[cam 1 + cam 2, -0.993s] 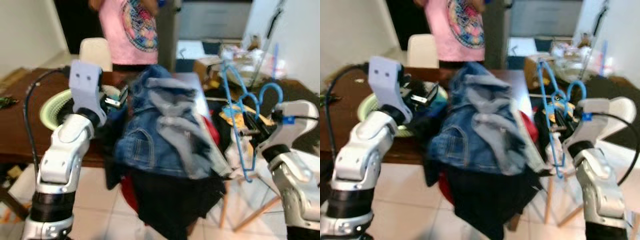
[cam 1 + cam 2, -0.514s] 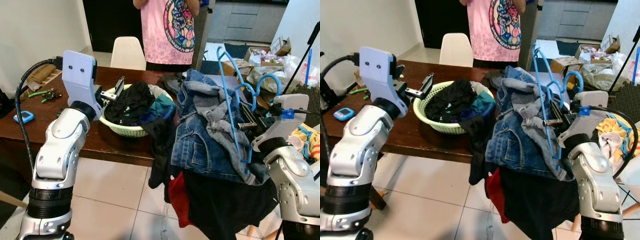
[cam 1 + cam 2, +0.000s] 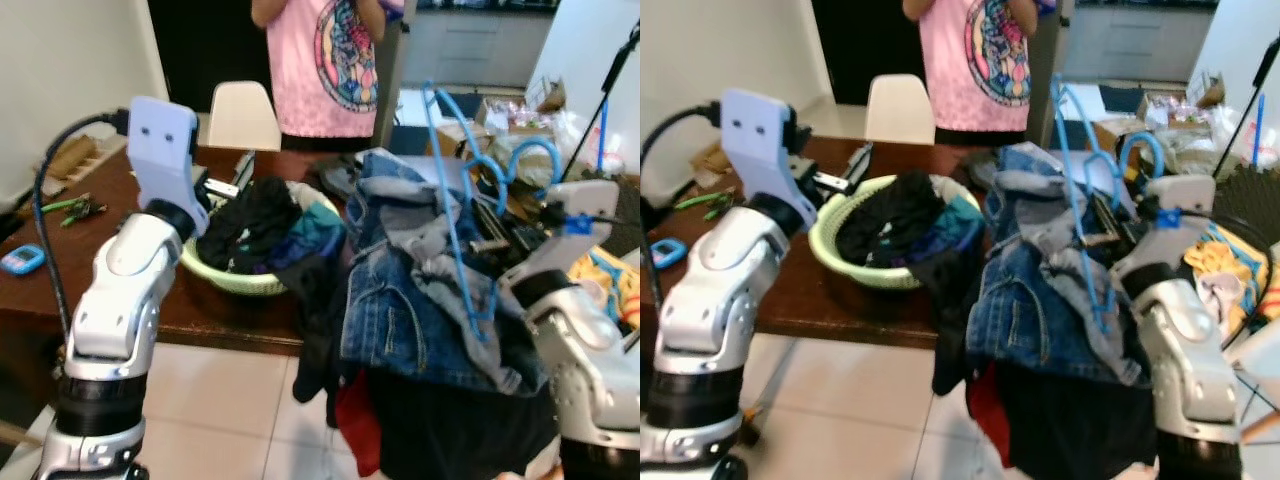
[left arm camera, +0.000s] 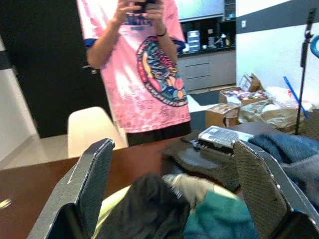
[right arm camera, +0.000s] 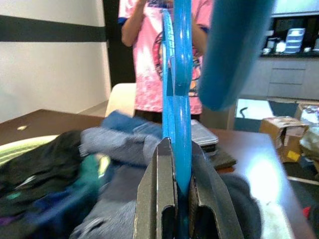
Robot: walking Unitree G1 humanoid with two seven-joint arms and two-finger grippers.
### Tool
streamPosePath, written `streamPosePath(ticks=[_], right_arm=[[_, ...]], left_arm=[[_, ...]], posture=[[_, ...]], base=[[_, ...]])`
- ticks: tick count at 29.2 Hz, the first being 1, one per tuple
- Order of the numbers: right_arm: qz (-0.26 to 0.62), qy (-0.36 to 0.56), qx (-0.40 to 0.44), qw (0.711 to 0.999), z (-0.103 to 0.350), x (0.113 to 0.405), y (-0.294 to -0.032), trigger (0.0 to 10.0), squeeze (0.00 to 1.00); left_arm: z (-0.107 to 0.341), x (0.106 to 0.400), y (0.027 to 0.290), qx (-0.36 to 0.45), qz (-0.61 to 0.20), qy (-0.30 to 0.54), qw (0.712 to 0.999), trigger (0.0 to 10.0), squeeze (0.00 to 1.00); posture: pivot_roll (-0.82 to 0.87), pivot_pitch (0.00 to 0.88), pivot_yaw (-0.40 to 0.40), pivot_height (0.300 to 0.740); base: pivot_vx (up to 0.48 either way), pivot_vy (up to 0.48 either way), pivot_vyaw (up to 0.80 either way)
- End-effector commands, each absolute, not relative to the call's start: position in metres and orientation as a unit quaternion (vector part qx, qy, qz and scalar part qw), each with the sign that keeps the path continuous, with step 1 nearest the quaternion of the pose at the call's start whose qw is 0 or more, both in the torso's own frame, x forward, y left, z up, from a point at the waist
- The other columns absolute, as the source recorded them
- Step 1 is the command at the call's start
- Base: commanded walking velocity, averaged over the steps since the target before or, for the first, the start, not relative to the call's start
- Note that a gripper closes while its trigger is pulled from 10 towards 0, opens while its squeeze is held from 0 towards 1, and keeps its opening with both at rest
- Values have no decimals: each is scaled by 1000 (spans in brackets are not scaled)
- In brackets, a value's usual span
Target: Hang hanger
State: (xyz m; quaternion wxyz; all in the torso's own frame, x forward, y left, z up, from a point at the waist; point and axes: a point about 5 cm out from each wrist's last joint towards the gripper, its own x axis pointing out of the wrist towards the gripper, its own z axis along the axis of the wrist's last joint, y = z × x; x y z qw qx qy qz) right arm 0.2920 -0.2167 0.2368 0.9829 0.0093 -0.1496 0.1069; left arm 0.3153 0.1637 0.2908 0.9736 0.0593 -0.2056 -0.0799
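From the head views, you have the right gripper (image 3: 487, 243) pinched on a blue hanger (image 3: 452, 205), which stands upright above it, hook curling just beside the wrist. Below and in front of that gripper lies a heap of jeans (image 3: 405, 300) and dark clothes spilling over the edge of the brown table (image 3: 790, 300). Your left gripper (image 3: 228, 182) is raised with its fingers spread, just above the near rim of a green basket (image 3: 865, 270) of clothes. A person in a pink shirt (image 3: 325, 60) stands beyond both grippers, behind a white chair (image 3: 898, 108). In your left wrist view the two fingers (image 4: 87, 181) stand wide apart with the basket's clothes between and beyond them. In your right wrist view both fingers (image 5: 159, 199) clamp the hanger's blue bar; the blur probably hides its lower part.
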Motion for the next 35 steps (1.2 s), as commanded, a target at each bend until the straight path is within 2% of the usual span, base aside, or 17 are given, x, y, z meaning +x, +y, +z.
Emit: streamPosePath(ticks=[1, 9, 16, 19, 21, 22, 26, 29, 31, 35], right_arm=[[113, -157, 10, 981, 240, 291, -216, 10000, 0], [123, -165, 19, 978, 244, 290, -211, 10000, 0], [121, -164, 18, 979, 245, 291, -213, 10000, 0], [121, -163, 17, 979, 245, 291, -212, 10000, 0], [121, -163, 17, 979, 245, 291, -212, 10000, 0], [123, -162, 16, 979, 245, 292, -212, 10000, 0], [128, -152, 2, 980, 243, 292, -210, 10000, 0], [128, -152, 2, 980, 243, 292, -210, 10000, 0], [128, -137, -9, 982, 239, 292, -210, 10000, 0], [129, -82, -47, 987, 224, 293, -210, 10000, 0]], left_arm=[[294, 315, 160, 56, -83, -211, 972, 10000, 0], [294, 316, 155, 50, -90, -210, 972, 10000, 0], [285, 320, 160, 50, -45, -183, 981, 10000, 0], [265, 325, 169, 44, -12, -125, 991, 10000, 0], [265, 325, 169, 44, -12, -125, 991, 10000, 0], [253, 328, 169, 44, -18, -86, 995, 10000, 0], [232, 334, 167, 52, -42, -22, 998, 10000, 0], [232, 334, 167, 52, -42, -22, 998, 10000, 0], [222, 337, 168, 53, -47, 7, 997, 10000, 0], [215, 352, 168, 62, -80, 36, 994, 10000, 0]], posture=[[202, 0, 11, 740], [203, 0, 15, 740], [206, 0, 13, 740], [210, 0, 13, 740], [210, 0, 13, 740], [211, 0, 12, 740], [207, 0, 14, 740], [207, 0, 14, 740], [201, 0, 16, 740], [193, 0, 10, 740]], base=[[352, 0, 0], [335, 0, 0], [0, 0, 0], [0, 0, 0], [0, 0, 0], [0, 0, 0], [0, 0, 0], [0, 0, 0], [0, 0, 0], [0, 0, 0]])
